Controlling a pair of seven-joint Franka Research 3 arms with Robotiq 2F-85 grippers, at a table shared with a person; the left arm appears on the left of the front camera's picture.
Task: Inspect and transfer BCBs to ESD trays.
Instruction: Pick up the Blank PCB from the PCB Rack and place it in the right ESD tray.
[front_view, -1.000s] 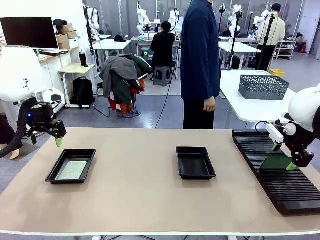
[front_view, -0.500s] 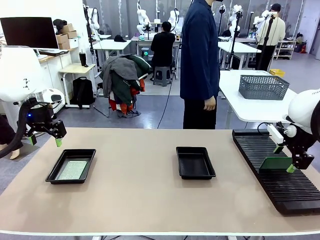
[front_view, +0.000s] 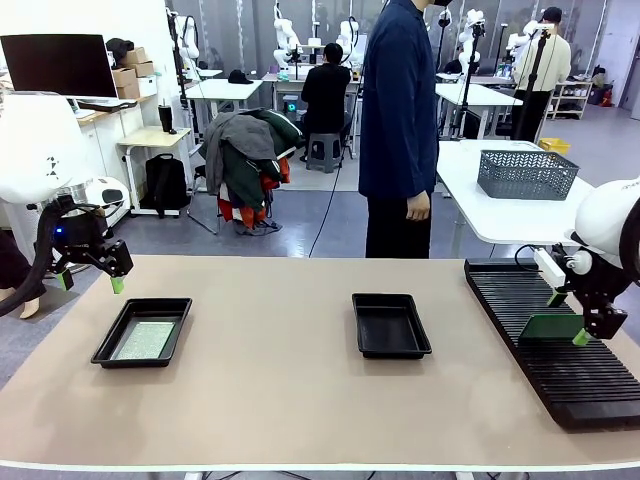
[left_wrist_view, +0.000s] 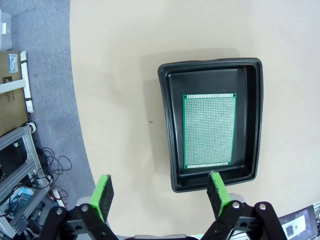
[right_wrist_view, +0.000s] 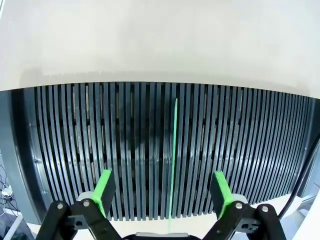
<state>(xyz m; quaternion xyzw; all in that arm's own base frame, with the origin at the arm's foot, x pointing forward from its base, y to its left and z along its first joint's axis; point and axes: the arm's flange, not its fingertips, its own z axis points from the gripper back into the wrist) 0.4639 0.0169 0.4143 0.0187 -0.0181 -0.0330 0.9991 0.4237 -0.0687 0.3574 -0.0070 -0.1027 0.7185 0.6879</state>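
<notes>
My left gripper (front_view: 91, 283) (left_wrist_view: 160, 186) hangs with its jaws spread wide above the left ESD tray (front_view: 110, 345) (left_wrist_view: 167, 125). 1 flat BCB (front_view: 145, 340) (left_wrist_view: 209, 131) lies face up on that tray's floor, long axis parallel to the tray's long sides. My right gripper (front_view: 566, 317) (right_wrist_view: 162, 182) is spread open over the slotted rack (front_view: 560, 385) (right_wrist_view: 100, 140), fingers clear of 1 standing BCB (front_view: 548, 326) (right_wrist_view: 174, 150) set on edge in 1 slot, long axis along that slot. The middle ESD tray (front_view: 358, 325) sits well apart from both
</notes>
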